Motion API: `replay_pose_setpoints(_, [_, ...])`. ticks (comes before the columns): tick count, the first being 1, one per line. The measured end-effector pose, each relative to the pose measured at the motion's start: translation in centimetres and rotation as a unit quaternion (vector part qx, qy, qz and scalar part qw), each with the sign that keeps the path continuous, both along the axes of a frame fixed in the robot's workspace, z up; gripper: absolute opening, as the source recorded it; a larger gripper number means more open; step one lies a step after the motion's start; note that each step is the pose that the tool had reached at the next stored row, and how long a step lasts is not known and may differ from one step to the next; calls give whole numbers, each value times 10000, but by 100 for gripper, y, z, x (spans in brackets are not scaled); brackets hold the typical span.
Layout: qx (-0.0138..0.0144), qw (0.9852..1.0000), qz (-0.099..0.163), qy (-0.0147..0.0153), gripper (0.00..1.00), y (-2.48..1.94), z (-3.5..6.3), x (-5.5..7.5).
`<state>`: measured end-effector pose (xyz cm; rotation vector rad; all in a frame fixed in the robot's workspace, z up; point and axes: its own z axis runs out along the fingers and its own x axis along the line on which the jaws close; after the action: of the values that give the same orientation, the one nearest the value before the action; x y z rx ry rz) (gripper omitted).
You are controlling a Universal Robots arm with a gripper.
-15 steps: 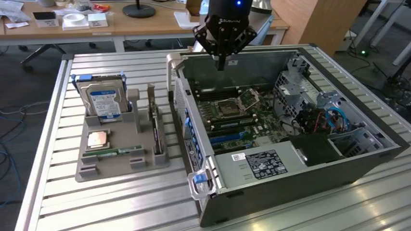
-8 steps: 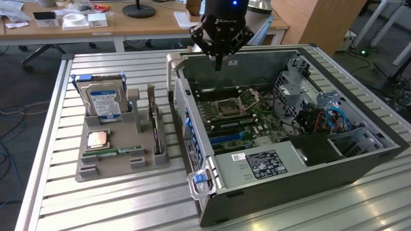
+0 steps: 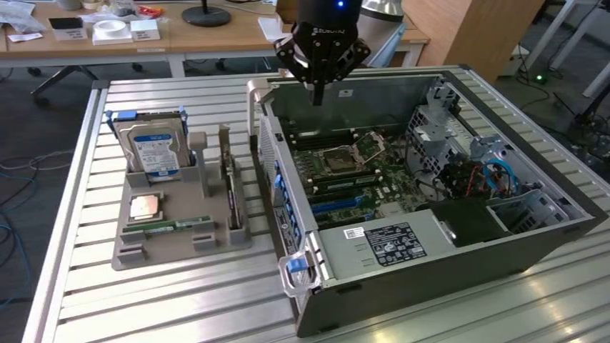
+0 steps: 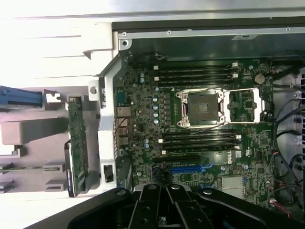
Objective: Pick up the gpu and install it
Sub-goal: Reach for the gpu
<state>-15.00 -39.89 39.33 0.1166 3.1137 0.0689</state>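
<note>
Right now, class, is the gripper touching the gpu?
Apart. The exterior view shows the gripper above the open case and the gpu standing in the gray holder beside it, a clear gap between.

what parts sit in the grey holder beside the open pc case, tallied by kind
gpu: 1
hard drive: 1
cpu chip: 1
ram stick: 1
total: 4
</note>
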Motion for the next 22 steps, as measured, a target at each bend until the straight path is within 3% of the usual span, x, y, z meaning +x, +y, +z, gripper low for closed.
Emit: replay_pose_setpoints(22, [0,10000,0,0,11,0,0,-278])
